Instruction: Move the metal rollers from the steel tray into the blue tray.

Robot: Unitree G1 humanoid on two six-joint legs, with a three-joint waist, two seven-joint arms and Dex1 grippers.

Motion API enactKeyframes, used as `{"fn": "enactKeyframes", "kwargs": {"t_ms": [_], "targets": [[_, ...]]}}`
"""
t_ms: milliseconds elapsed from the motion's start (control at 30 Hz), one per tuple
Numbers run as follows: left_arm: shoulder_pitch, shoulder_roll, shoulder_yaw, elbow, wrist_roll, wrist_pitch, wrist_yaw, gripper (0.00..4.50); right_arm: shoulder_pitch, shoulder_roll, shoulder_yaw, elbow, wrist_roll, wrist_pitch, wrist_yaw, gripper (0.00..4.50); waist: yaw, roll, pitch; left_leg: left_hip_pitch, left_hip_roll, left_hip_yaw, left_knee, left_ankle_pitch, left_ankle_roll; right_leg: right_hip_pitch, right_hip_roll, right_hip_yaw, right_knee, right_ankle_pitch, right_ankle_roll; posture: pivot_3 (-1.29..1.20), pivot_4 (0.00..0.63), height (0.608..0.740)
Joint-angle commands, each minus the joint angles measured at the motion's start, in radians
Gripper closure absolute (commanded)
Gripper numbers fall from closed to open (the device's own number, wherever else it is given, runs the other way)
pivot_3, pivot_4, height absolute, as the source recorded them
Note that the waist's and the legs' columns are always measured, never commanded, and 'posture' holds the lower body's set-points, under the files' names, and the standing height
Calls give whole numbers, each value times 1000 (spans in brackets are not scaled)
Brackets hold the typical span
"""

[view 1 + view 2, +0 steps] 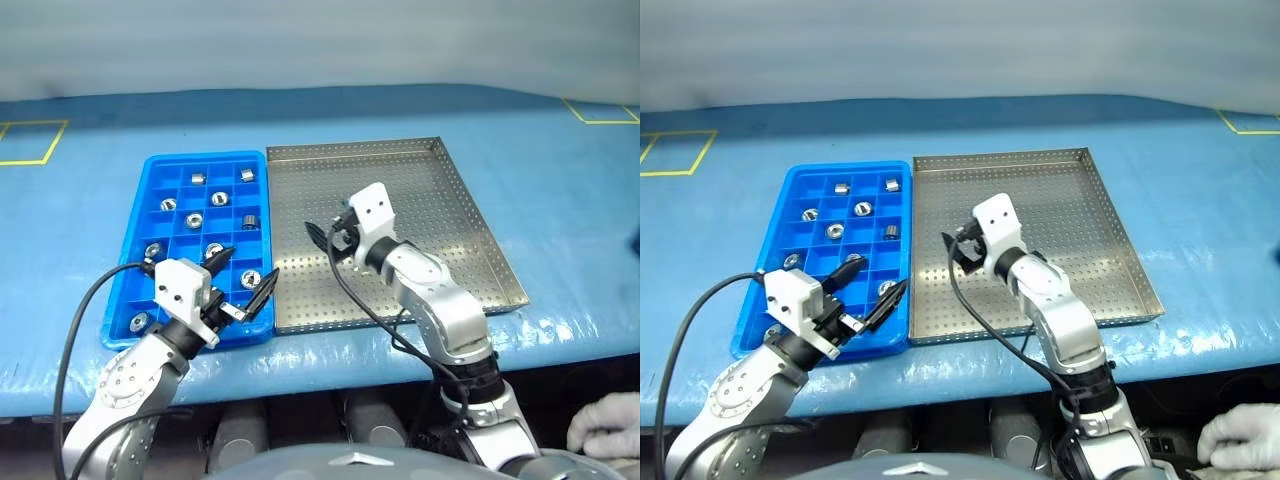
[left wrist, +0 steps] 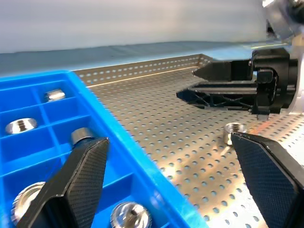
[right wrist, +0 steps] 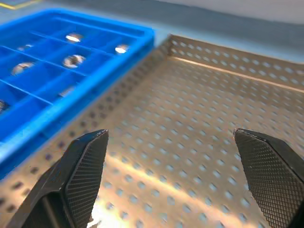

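Left eye view shows a tabletop (image 1: 560,190) under blue covering with yellow tape marks, the blue tray (image 1: 160,165) beside the steel tray (image 1: 470,215), and a pale wall behind. Metal rollers (image 1: 195,221) sit in the blue compartments; one lies on the steel tray in the left wrist view. The left gripper (image 1: 245,275) at the blue tray's near edge and the right gripper (image 1: 322,236) over the steel tray both have spread, empty fingers.

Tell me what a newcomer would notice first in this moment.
The blue tray, left of the steel tray, already holds many metal rollers in its compartments. One roller remains on the steel tray, beside the right gripper. The left gripper, fingers open, hangs over the blue tray's near corner.
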Motion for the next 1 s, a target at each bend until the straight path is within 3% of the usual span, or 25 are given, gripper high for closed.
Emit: {"fn": "enactKeyframes", "kwargs": {"t_ms": [33, 200, 433, 1000], "targets": [[-39, 13, -24, 9, -12, -4, -29, 0, 55, 2, -33, -88, -2, 6, -37, 39, -21, 0, 0, 0, 0, 0, 0, 0, 0, 0, 0, 0, 0, 0, 0, -167, 150, 740], [-78, 16, -40, 40, -16, -2, -56, 0, 172, 16, -38, -133, 13, 27, -61, 39, -63, 0, 0, 0, 0, 0, 0, 0, 0, 0, 1, 0, 1, 0, 0, -209, 150, 740], [-107, 15, -49, 64, -16, -4, -77, 0, 207, 42, -28, -141, 32, 52, -58, 39, -115, 0, 0, 1, 0, 0, 1, 0, 0, 1, 0, 1, 1, 1, 2, -215, 150, 740], [-84, 15, -57, 67, -5, -9, -80, 0, 211, 29, -12, -128, 32, 69, -51, 39, -124, 0, 0, 1, 0, 0, 0, 0, 0, 1, 0, 1, 0, 1, 2, -196, 150, 740]]}}
